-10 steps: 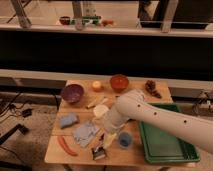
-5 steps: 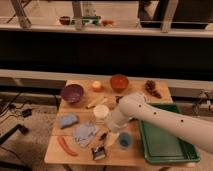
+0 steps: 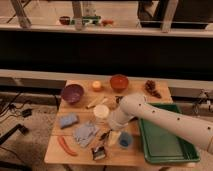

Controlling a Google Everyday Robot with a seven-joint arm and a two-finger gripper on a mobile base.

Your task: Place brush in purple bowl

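Purple bowl (image 3: 72,93) at back left of table (image 3: 56,152), inside bare; orange-red bowl (image 3: 119,82) at back centre, contents not discernible; green tray (image 3: 167,146) at right, back left part cut off by white arm (image 3: 165,117); brush (image 3: 100,146) lies at front edge, head forward, well apart from purple bowl; gripper (image 3: 114,136) just right of its handle, fingers spread, grasping nothing

This is looking like a robot test lab: a white robot arm (image 3: 165,117) is reaching in from the right, its gripper (image 3: 114,136) hanging low over the lower middle of a small wooden table (image 3: 54,156) standing alone on carpet (image 3: 30,145). Black cables (image 3: 15,107) are trailing over the floor at left, and metal posts (image 3: 77,10) are lining a long ledge (image 3: 100,31) across the top.
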